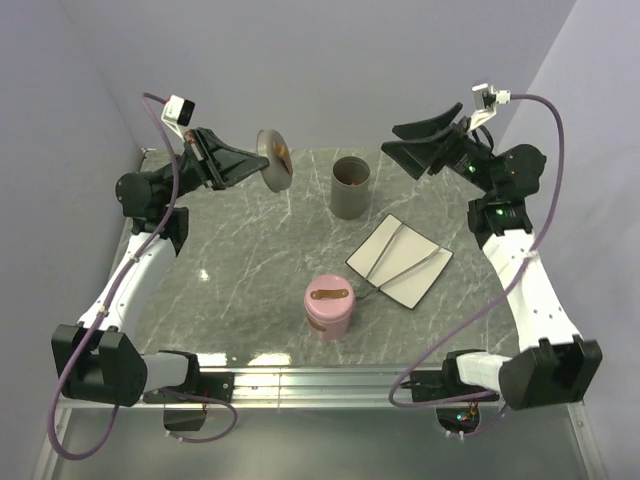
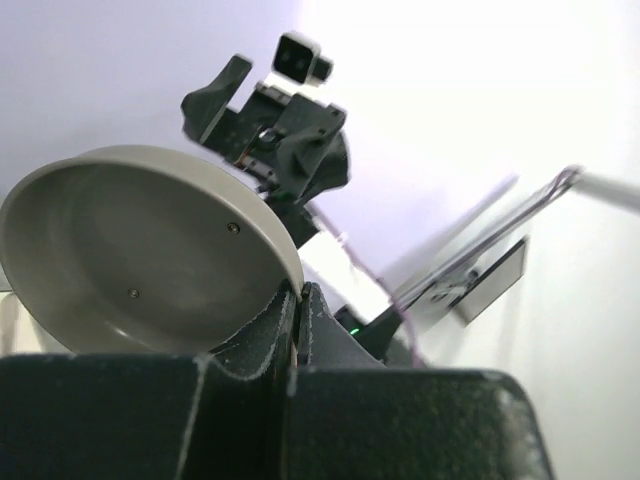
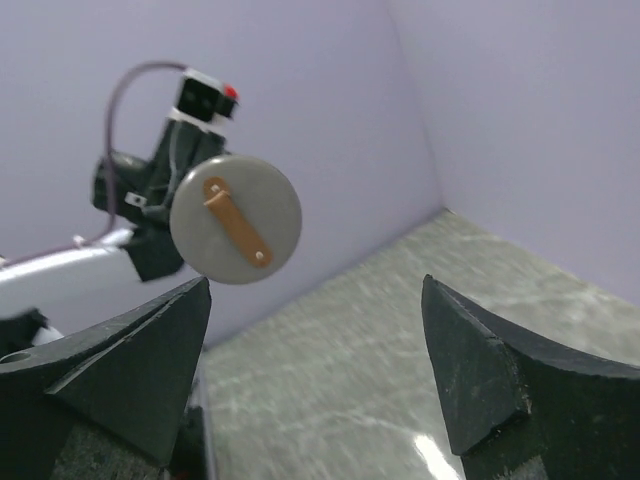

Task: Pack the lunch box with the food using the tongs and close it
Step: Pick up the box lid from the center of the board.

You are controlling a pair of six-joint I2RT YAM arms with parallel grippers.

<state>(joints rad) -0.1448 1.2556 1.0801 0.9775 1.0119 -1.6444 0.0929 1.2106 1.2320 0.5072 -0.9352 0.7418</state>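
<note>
High above the worktop (image 1: 250, 270), the left hand (image 1: 262, 168) pinches the grey lid (image 1: 273, 160) by its edge. The right hand (image 1: 392, 140) is wide open, holding nothing. The tongs (image 1: 410, 270) lie on the white plate (image 1: 425, 245). Such a thin grip could let the lid slip and drop.

Hidden from me
The tall grey round pot (image 1: 350, 186) hides part of its inside. The closed pink round box (image 1: 329, 306) hides its inside. My left gripper (image 2: 297, 300) covers the lower edge of the grey round lid (image 2: 140, 240).
</note>
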